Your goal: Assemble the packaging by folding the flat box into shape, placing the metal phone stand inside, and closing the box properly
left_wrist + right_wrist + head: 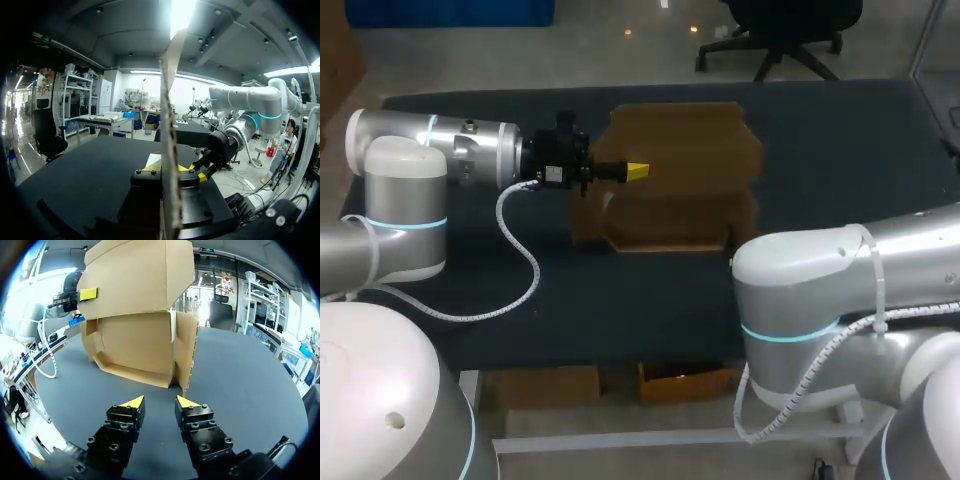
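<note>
A brown cardboard box (670,205) stands half folded in the middle of the table, its open side facing the front edge. Its big top flap (685,140) is raised. My left gripper (635,171) is shut on that flap's left edge. In the left wrist view the flap (170,130) runs edge-on between the fingers. My right gripper (160,402) is open and empty, low over the table just in front of the box (135,340), near its right side wall (185,352). In the head view my right arm (820,280) hides its own gripper. No phone stand is in view.
The black table top (620,300) extends in front of the box and to its right. My left arm's white cable (520,260) loops down over the table's left part.
</note>
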### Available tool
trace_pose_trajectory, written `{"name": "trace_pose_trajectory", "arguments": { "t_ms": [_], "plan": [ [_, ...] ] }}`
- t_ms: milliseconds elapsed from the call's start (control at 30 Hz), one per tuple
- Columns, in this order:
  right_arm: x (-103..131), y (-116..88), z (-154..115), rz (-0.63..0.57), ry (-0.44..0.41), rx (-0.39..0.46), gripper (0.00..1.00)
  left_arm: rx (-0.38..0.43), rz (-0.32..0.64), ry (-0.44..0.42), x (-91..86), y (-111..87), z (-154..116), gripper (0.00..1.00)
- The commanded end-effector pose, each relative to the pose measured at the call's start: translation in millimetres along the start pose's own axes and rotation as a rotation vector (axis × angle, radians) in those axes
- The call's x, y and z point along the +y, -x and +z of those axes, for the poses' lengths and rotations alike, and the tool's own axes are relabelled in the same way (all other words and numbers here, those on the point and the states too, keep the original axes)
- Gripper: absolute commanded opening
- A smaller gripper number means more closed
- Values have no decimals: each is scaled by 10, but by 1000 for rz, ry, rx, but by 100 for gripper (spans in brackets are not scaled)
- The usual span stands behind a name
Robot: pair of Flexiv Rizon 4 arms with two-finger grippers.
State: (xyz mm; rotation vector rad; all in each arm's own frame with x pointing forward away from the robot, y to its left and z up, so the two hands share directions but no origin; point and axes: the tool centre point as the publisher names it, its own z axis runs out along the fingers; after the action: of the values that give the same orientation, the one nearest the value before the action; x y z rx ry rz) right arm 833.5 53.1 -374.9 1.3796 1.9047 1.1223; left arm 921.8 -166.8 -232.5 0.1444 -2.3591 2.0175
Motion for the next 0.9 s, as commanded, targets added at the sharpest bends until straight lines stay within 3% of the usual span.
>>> {"name": "trace_pose_trajectory", "arguments": {
  "t_ms": [33, 900],
  "plan": [
    [-27, 105, -62, -9, 6, 51, 36, 0, 1, -1, 24, 0, 4, 0],
    [9, 346, -399, -115, 52, 225, 38, 0, 1, -1, 24, 0, 4, 0]
  ]
}}
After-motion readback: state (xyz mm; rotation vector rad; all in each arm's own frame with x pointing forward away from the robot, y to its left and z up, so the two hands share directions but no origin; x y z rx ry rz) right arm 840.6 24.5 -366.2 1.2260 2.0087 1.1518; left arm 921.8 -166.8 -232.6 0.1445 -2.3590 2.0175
